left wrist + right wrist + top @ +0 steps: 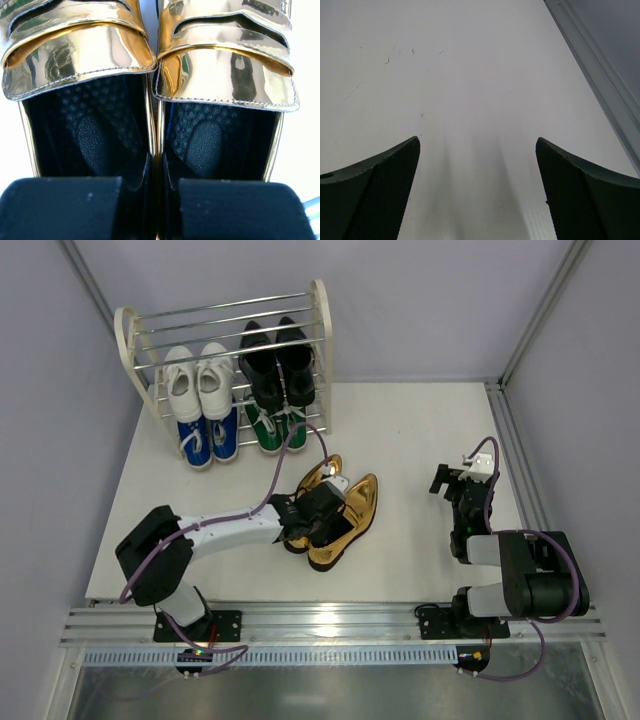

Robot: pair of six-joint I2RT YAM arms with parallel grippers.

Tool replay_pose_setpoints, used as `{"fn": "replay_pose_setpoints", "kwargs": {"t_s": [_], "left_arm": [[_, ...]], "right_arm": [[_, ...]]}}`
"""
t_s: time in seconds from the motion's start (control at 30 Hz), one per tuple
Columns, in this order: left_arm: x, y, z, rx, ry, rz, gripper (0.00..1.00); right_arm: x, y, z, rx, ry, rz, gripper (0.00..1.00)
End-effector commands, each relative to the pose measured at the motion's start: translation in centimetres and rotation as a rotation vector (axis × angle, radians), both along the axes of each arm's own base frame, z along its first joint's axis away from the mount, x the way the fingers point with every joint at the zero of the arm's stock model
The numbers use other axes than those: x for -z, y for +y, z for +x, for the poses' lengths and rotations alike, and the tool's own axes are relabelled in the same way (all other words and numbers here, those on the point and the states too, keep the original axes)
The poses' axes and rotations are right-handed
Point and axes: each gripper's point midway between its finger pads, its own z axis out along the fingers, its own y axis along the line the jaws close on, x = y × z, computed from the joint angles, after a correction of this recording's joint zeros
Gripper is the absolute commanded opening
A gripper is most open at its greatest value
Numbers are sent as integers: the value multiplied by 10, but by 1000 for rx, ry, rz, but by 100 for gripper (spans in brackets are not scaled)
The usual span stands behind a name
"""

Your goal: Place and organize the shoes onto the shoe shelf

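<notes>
Gold shoes: the pair is seen lying side by side on the bench, toes pointing towards the shelf side, close to the shelf.
Shelf load: white sneakers and black loafers are seen on an upper tier, blue sneakers and green sneakers below them; the top rods are bare.
Handling, judged: the shoes are taken to be light, with stiff, glossy uppers that are likely to slip under a pad; the textured dark insoles are expected to give better friction.
Hold point, judged: the two touching inner walls at the heel openings are best pinched together, so that both shoes can be lifted as one.
Left end effector: it is closed narrow on those two inner walls, one of the fingers being sunk into each shoe's opening.
Left arm pose: the arm is stretched low across the bench towards the centre, the wrist pitched down over the heel end.
Risk, judged: a shoe may swing or slide out if the pinch is shallow.
Right end effector: its jaws are spread wide over bare bench, nothing being held.
Right arm pose: it is folded back near its base at the right edge, well clear of the shoes.
</notes>
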Motion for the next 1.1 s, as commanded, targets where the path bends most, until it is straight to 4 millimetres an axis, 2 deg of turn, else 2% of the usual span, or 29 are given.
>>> {"fn": "replay_pose_setpoints", "kwargs": {"t_s": [0.0,0.07,0.13,0.17,0.23,0.33,0.37,0.43,0.47,0.53,0.57,0.6,0.7,0.73,0.8,0.83,0.87,0.9,0.93,0.97,1.0,1.03,1.07], "left_arm": [[9,12,-19,-4,52,7,0],[-13,11,-15,-16,-12,-21,0],[-59,7,-7,-38,-123,-82,0],[-75,6,-6,-47,-159,-102,0],[-127,9,1,-95,-277,-145,0],[-184,13,1,-129,-388,-218,0],[-216,18,7,-177,-460,-245,0],[-252,22,4,-183,-527,-290,0],[-281,26,7,-213,-578,-326,0],[-314,27,2,-195,-646,-354,0],[-327,32,5,-216,-688,-343,0],[-354,35,8,-239,-736,-381,0],[-398,57,23,-309,-910,-280,0],[-425,62,31,-324,-992,-276,0],[-441,59,49,-331,-1039,-285,0],[-466,78,66,-391,-1070,-296,0],[-473,82,77,-405,-1081,-300,0],[-471,75,95,-405,-1080,-275,0],[-493,93,110,-436,-1110,-295,0],[-503,97,119,-444,-1121,-310,0],[-497,100,145,-470,-1121,-267,0],[-503,98,153,-451,-1129,-277,0],[-527,108,155,-475,-1160,-308,0]], "right_arm": [[-23,0,6,-2,-87,-6,97],[-23,0,6,-2,-87,-6,97],[-23,0,6,-3,-89,-6,97],[-24,0,6,-2,-90,-6,97],[-24,0,6,-3,-89,-6,97],[-23,0,6,-3,-87,-6,97],[-24,0,6,-3,-90,-6,97],[-23,0,6,-3,-87,-6,97],[-24,1,6,-5,-89,-6,98],[-24,0,6,-3,-90,-6,97],[-23,0,6,-3,-89,-6,97],[-24,0,6,-2,-90,-6,97],[-23,0,6,-3,-87,-6,97],[-24,0,6,-3,-89,-6,97],[-23,0,6,-3,-87,-6,97],[-23,0,6,-3,-87,-6,97],[-23,0,6,-3,-87,-6,97],[-23,0,6,-3,-87,-6,97],[-24,0,6,-2,-89,-7,97],[-24,0,6,-3,-89,-6,97],[-23,0,6,-3,-89,-7,97],[-23,0,6,-4,-86,-7,97],[-23,0,6,-3,-89,-6,97]]}}
